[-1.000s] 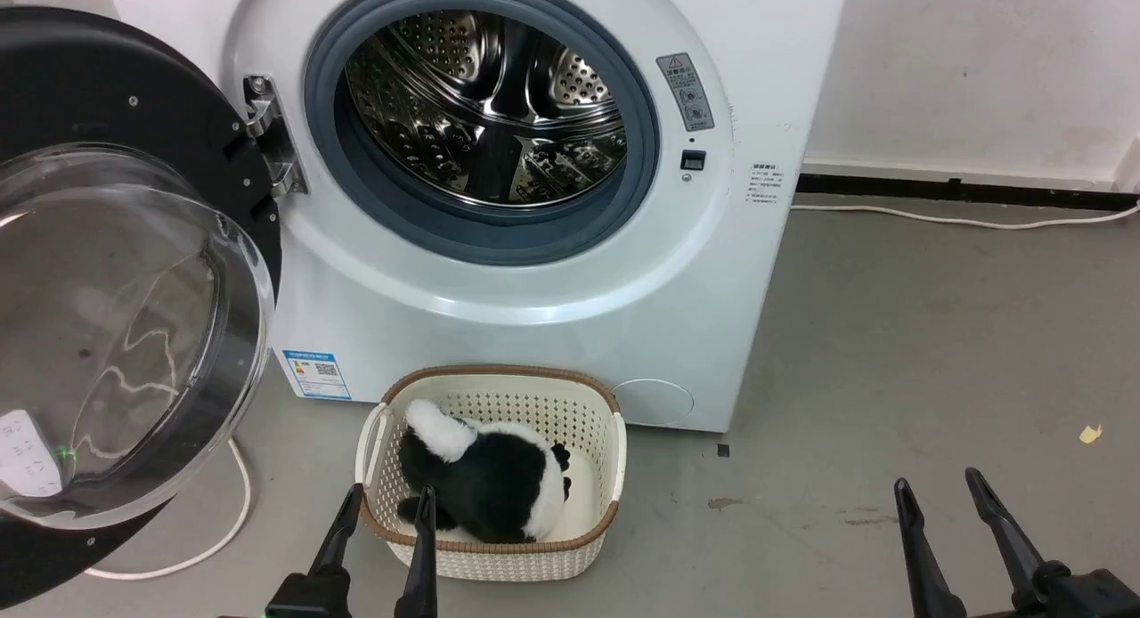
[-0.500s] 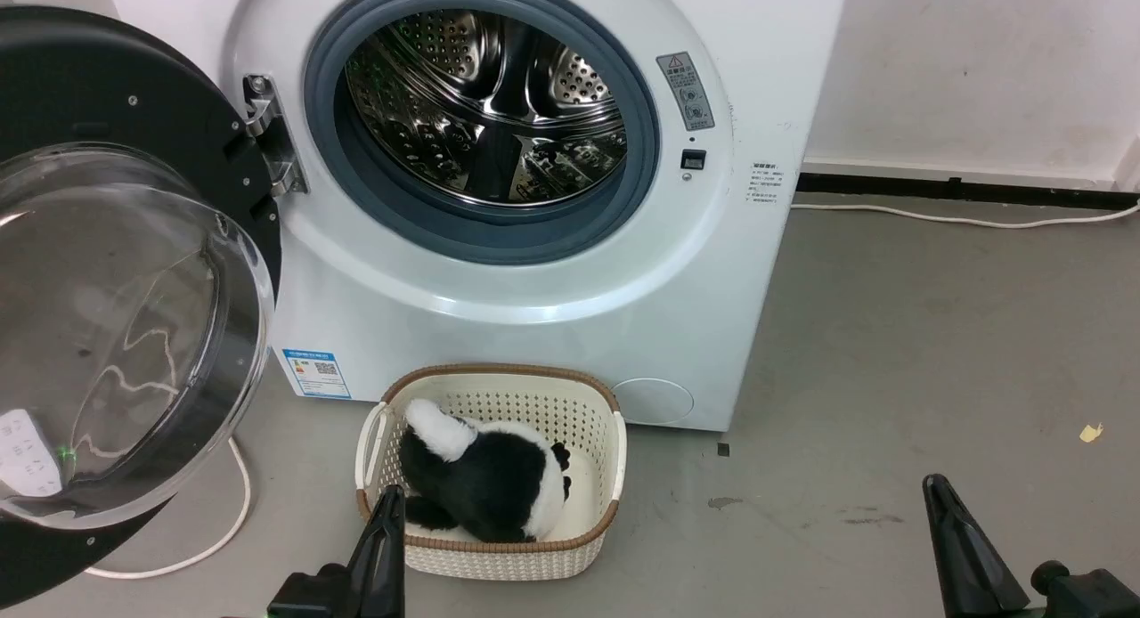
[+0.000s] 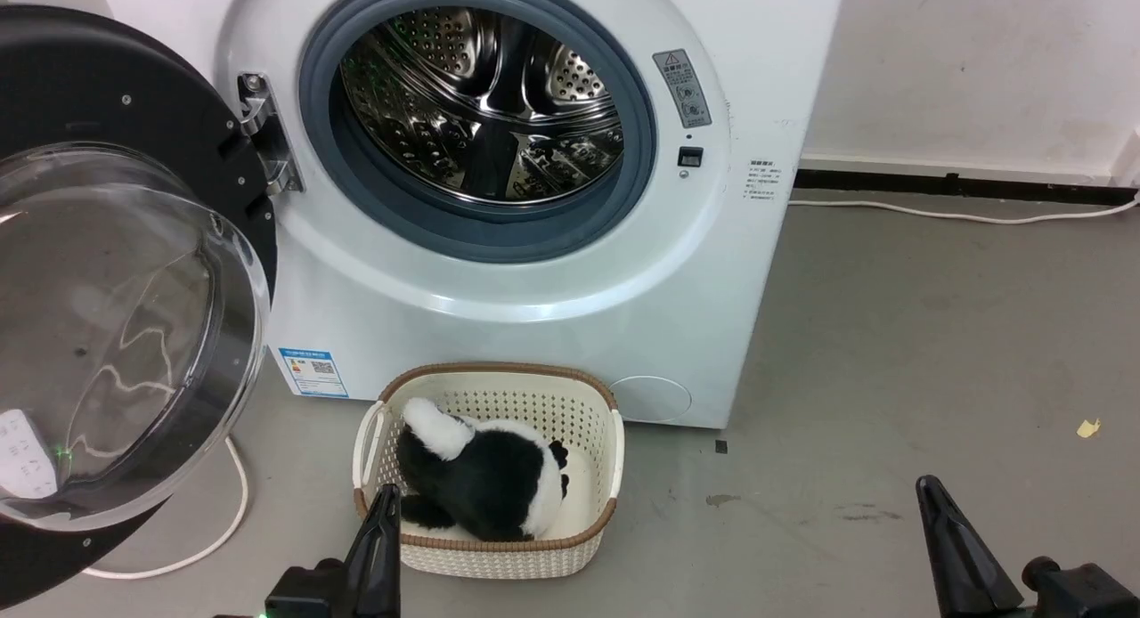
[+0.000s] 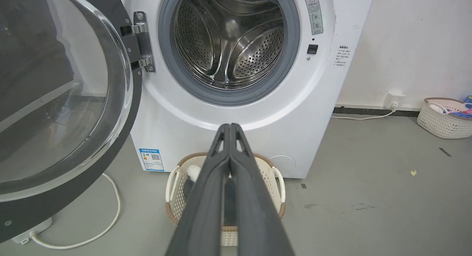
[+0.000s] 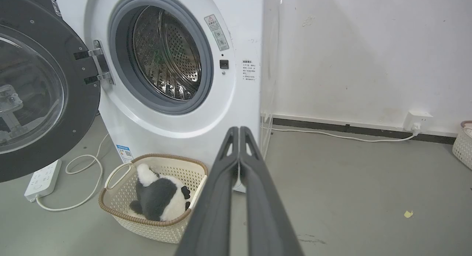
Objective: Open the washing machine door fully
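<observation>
The washing machine is a white box with its grey-gasketed steel drum exposed. The washing machine door, glossy black with a bulging clear glass bowl, stands swung wide to the left on its metal hinge. The door also appears in the left wrist view and again in the right wrist view. My left gripper is shut at the bottom, over the near rim of a basket, holding nothing. My right gripper is shut at the lower right above the floor, far from the door.
A cream basket with a black-and-white plush toy sits on the floor before the machine. A white cable and a power strip lie under the door. Another basket stands by the right wall.
Both grippers have gone from open to shut over the last second. The view has shifted slightly; the door has not moved.
</observation>
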### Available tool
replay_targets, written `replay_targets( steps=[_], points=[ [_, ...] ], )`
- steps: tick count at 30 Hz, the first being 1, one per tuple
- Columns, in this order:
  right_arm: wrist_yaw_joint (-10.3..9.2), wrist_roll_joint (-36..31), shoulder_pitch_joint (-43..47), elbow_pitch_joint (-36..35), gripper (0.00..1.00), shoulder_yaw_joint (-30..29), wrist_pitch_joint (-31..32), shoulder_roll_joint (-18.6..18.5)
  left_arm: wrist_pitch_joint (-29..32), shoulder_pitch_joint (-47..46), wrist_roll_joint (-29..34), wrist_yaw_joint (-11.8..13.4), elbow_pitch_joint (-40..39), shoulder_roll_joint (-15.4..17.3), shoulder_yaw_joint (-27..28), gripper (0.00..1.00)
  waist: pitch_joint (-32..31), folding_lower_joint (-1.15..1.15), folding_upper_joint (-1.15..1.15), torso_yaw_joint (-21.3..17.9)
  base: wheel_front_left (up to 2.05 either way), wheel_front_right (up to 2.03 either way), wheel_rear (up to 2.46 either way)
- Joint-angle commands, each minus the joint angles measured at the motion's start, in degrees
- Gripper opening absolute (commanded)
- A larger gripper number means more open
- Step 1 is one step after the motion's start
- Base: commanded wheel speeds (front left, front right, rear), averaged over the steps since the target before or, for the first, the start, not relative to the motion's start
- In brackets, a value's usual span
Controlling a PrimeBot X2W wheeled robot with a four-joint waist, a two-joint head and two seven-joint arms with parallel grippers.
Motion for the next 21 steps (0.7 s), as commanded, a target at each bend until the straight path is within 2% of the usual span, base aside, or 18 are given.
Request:
replay_targets(
  steps=[1, 21],
  points=[
    [-0.01, -0.14, -0.98, 0.06, 0.0, 0.16, 0.4, 0.04, 0.39, -0.66, 0.31, -0.21, -0.26, 0.04, 0.26, 0.0, 0.03, 0.0, 0.0, -0.04, 0.0, 0.0, 0.0],
    [-0.02, -1.22, -2.72, 0.15, 0.0, 0.8, 3.22, 0.09, 3.19, -1.82, 1.48, -0.66, -1.18, -0.07, 1.67, 0.0, 0.45, 0.0, 0.0, -0.66, 0.0, 0.0, 0.0]
  ],
)
